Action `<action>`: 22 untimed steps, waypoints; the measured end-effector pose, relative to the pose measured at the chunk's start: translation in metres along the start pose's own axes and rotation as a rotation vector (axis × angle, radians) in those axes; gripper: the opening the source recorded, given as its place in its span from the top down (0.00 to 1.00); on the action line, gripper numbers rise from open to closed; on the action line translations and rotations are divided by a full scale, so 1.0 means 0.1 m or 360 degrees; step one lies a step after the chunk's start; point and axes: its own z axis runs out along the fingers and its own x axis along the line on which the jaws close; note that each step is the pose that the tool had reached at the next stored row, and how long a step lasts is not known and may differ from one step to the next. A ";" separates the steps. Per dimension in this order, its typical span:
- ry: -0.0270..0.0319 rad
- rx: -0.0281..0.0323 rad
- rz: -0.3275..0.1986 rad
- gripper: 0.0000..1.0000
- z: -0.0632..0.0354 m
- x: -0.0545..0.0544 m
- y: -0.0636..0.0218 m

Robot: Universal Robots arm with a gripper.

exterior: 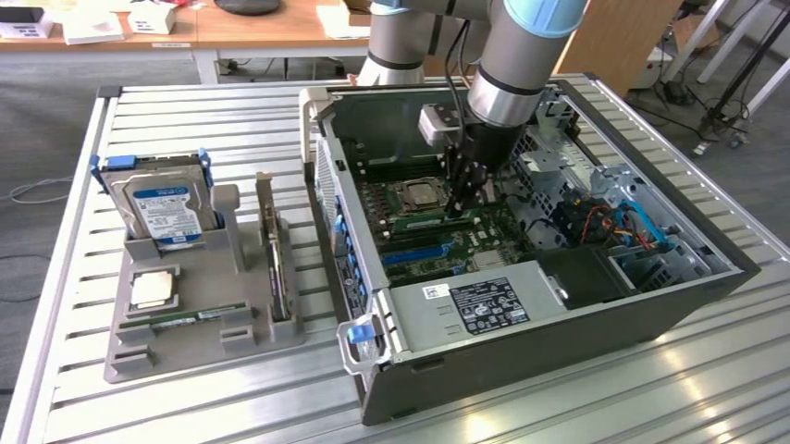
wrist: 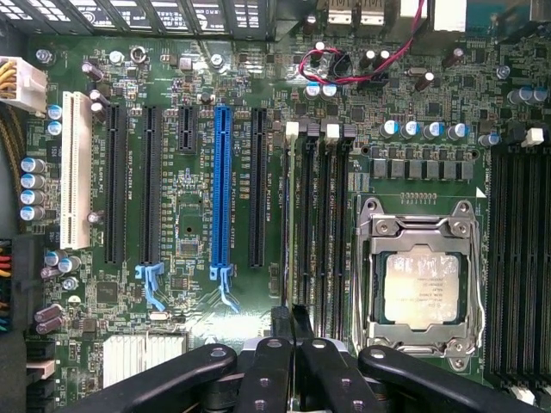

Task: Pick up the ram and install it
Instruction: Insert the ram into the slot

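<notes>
The gripper point(wrist: 291, 323) is held inside the PC case point(exterior: 691, 305), over the mobo slots point(wrist: 318, 224). Jaws are shut almost fully, w/ the thin ram stick seen between them. Another ram point(exterior: 185, 321) stick is laid flat in the grey tray point(exterior: 185, 359), well apart.

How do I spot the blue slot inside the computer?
Look inside the open computer case on the metal table, at the green board on its floor. In its row of long slots, the blue slot is the only blue one; its neighbours are black.
</notes>
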 end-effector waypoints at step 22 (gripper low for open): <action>-0.00001 0.00001 0.0000 0.88 0.049 0.00 -0.002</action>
